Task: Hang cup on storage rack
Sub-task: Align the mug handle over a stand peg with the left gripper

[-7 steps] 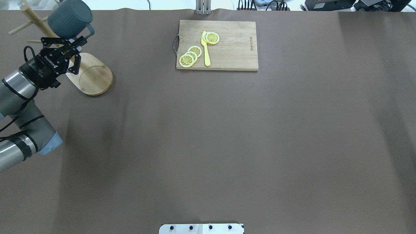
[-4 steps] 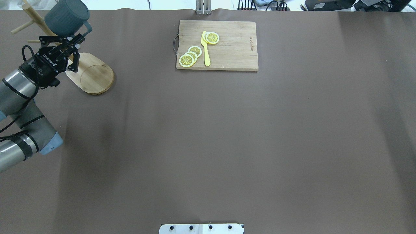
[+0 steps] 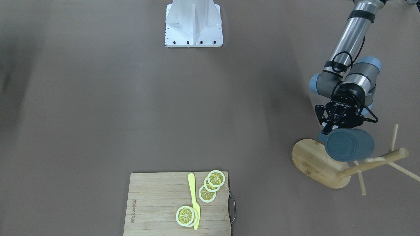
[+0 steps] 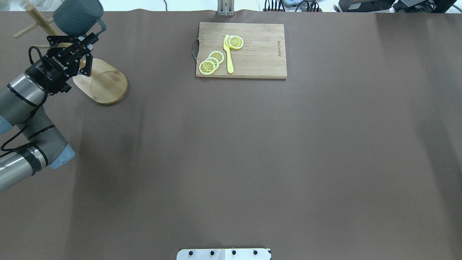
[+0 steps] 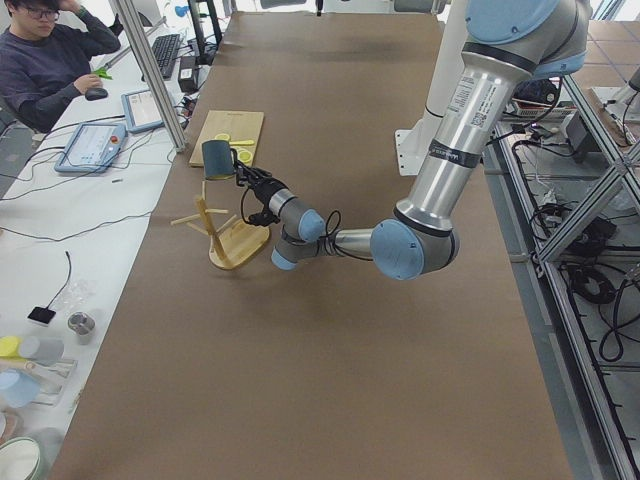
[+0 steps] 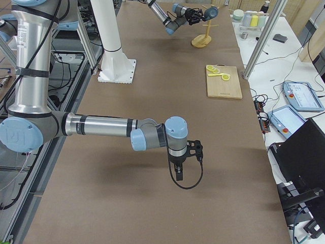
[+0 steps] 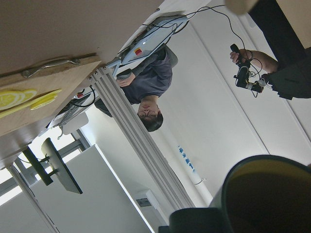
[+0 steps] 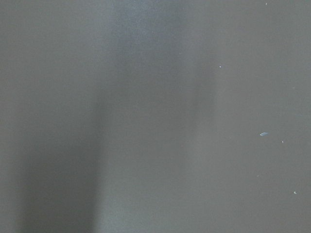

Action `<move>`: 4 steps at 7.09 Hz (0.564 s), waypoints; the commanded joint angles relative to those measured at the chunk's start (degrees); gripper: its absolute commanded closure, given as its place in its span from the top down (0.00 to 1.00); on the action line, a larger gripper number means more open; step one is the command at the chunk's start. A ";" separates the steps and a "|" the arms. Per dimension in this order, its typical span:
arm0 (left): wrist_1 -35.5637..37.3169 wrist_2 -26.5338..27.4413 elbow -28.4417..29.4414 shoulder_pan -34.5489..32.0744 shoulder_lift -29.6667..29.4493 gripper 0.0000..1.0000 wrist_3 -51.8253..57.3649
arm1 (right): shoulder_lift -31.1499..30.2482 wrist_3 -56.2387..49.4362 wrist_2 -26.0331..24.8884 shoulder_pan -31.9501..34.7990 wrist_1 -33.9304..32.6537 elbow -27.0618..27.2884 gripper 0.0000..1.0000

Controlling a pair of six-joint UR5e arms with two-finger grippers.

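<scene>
Now | left hand [image 4: 85,41], marked ROBOTIQ, grips cup [image 4: 75,16] | right hand unreadable

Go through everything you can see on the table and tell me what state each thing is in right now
cup: held in the air on its side, beside the rack's post
left gripper: shut on the cup's handle
storage rack: upright, nothing hung on its pegs
lemon slices: flat on the board
yellow knife: flat on the cutting board
right gripper: cannot tell

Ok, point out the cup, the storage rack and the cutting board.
cup [image 3: 349,144], front-facing view, ribbed side wall.
storage rack [image 4: 108,83], overhead view, bare oval base.
cutting board [image 4: 263,54], overhead view, bare wood right of the lemon slices.
</scene>
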 commanded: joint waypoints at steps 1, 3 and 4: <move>1.27 0.90 -0.16 0.09 -0.99 0.00 0.48 | 0.00 0.00 0.00 0.00 0.00 0.02 1.00; 2.95 1.69 0.10 -0.09 -1.17 0.00 0.22 | 0.17 0.00 0.00 0.00 0.00 0.02 1.00; 2.95 1.60 0.19 -0.52 -1.00 0.00 -0.13 | 0.26 0.00 0.00 0.00 0.00 0.02 1.00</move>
